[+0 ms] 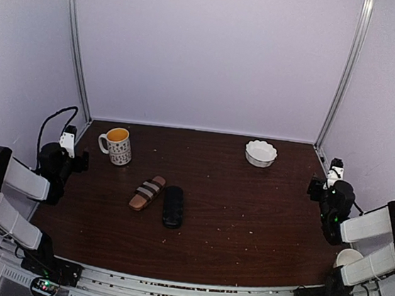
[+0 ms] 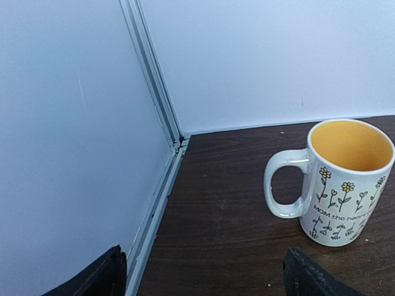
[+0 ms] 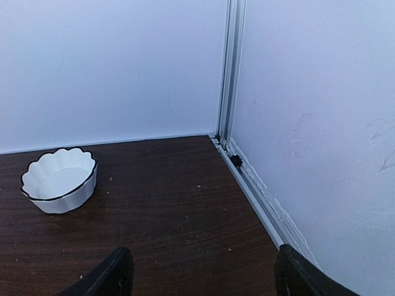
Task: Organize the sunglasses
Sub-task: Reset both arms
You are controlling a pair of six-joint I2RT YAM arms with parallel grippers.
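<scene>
Four containers sit on the dark wooden surface (image 1: 247, 211): one mug, one bowl and two oblong cases. The white mug (image 1: 116, 144) stands upright in the upper left of the top view. It has printed flowers and lettering, its handle points left, and its yellow inside shows nothing in it. The white fluted bowl (image 1: 261, 153) with a thin dark rim stands in the upper right, and its hollow looks bare from the right wrist view. Left of centre, the tan striped case (image 1: 147, 192) lies slanted, just beside the black case (image 1: 173, 206), which lies nearly straight up the frame. Both are shut, so their contents are hidden. The sunglasses show in no view; whether they lie inside the cases cannot be told. The left claw (image 2: 200, 277) is released, its fingers spread wide near the mug at the left edge. The right claw (image 3: 207, 271) is also released and grasps nothing at the right edge.
</scene>
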